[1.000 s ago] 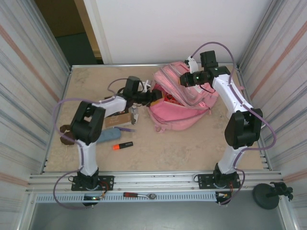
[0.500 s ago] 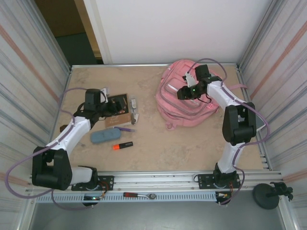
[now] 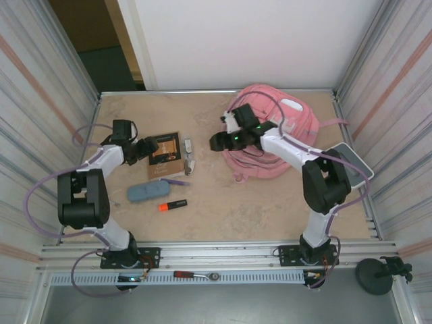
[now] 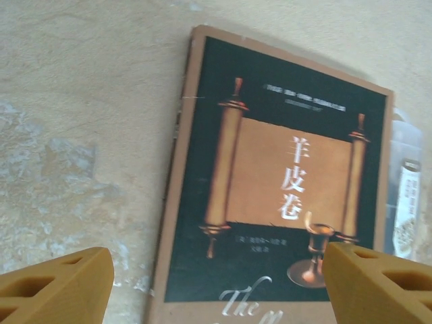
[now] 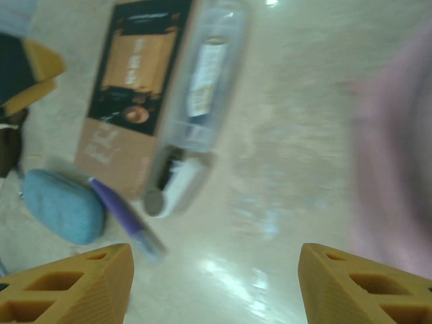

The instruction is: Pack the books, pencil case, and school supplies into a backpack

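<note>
The pink backpack (image 3: 283, 138) lies at the back right, and its blurred edge (image 5: 398, 155) shows in the right wrist view. The tan book with a dark scroll cover (image 3: 166, 154) (image 4: 283, 182) (image 5: 131, 88) lies flat at centre left. My left gripper (image 3: 144, 147) (image 4: 216, 290) hovers open at the book's left edge. My right gripper (image 3: 216, 142) (image 5: 216, 283) is open over bare table, left of the backpack. The blue-grey pencil case (image 3: 147, 192) (image 5: 61, 206), purple pen (image 3: 177, 181) (image 5: 121, 212), orange-and-black marker (image 3: 173, 204) and white piece (image 3: 191, 164) (image 5: 179, 185) lie near the book. The red comic is hidden.
A clear packet with a label (image 3: 188, 145) (image 5: 202, 81) lies along the book's right edge. A grey-white rectangular box (image 3: 347, 159) sits by the right wall. Corrugated walls close in both sides of the table (image 3: 223, 209).
My left gripper has swung from the backpack leftward to the tan book. The right gripper has moved off the backpack's top to its left. The backpack has shifted right, and the red comic has gone from sight.
</note>
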`<state>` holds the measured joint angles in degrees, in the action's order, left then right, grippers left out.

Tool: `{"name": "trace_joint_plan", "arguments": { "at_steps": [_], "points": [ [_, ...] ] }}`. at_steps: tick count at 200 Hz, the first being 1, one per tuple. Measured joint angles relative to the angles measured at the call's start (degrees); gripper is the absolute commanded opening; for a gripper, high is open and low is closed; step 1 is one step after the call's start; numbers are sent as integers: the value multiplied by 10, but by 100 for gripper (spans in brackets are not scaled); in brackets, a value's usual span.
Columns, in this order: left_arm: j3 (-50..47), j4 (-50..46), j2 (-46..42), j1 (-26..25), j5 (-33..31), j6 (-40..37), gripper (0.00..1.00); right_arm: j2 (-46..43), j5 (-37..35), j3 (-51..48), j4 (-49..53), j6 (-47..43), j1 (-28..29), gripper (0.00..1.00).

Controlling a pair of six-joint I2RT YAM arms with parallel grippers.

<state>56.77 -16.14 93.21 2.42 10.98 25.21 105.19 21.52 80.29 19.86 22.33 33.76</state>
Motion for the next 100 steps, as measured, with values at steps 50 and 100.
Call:
{"name": "trace_joint_plan", "arguments": {
  "at_steps": [50, 100],
  "points": [
    [7, -3, 47, 23, 44, -10, 75, 95, -9, 55, -52, 61, 84, 61],
    [13, -3, 73, 23, 81, -17, 68, 172, -5, 114, -66, 82, 110, 60]
  ]
}}
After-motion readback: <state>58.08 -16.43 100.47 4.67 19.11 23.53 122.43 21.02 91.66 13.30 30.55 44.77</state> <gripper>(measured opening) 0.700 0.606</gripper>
